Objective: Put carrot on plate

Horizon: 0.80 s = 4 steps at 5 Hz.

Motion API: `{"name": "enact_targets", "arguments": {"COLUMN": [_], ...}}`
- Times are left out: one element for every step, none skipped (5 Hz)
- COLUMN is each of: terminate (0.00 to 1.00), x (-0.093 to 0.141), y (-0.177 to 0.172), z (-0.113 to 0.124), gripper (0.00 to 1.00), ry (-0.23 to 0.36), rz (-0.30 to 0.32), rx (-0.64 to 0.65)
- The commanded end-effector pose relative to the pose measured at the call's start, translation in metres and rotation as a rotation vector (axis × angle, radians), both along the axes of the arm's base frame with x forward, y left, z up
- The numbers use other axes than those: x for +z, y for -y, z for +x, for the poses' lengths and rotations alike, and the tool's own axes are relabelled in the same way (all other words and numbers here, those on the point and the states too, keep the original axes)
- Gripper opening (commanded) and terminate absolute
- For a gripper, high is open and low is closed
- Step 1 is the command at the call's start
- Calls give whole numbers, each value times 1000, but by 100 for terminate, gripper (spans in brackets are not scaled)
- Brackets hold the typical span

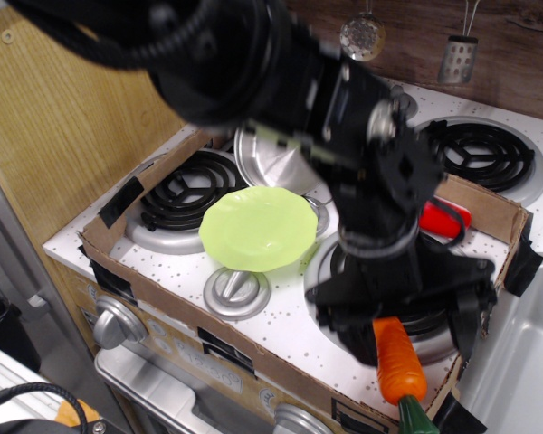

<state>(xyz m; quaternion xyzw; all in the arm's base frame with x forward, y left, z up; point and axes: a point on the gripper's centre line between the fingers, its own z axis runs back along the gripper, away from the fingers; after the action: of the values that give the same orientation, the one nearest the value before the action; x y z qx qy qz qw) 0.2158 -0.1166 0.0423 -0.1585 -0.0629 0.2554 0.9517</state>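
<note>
The orange carrot (401, 368) lies on the front right burner, its green stem cap (416, 418) pointing at the front cardboard edge. My black gripper (404, 324) is open and low over the carrot's narrow end, with one finger (342, 331) to its left and one to its right. I cannot tell if a finger touches it. The lime-green plate (258, 228) sits left of the gripper, between the burners, with nothing on it.
A steel pan (270, 155) stands behind the plate. A red capsule toy (445, 218) lies behind my arm at the right. A cardboard wall (208, 330) rims the stove top. A grey knob disc (236, 291) sits in front of the plate.
</note>
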Motion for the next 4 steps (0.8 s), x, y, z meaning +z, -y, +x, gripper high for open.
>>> {"name": "enact_targets", "arguments": {"terminate": [0,0,0,0], "x": [-19,-18,-7,8], "y": [-1,-5,-9,-23], "z": [1,4,4,3], "gripper": [100,0,0,0], "ry": [45,9,13,24], "rz": [-45,-52,-9,30], "rx": [-2,-26,-39,-45]}}
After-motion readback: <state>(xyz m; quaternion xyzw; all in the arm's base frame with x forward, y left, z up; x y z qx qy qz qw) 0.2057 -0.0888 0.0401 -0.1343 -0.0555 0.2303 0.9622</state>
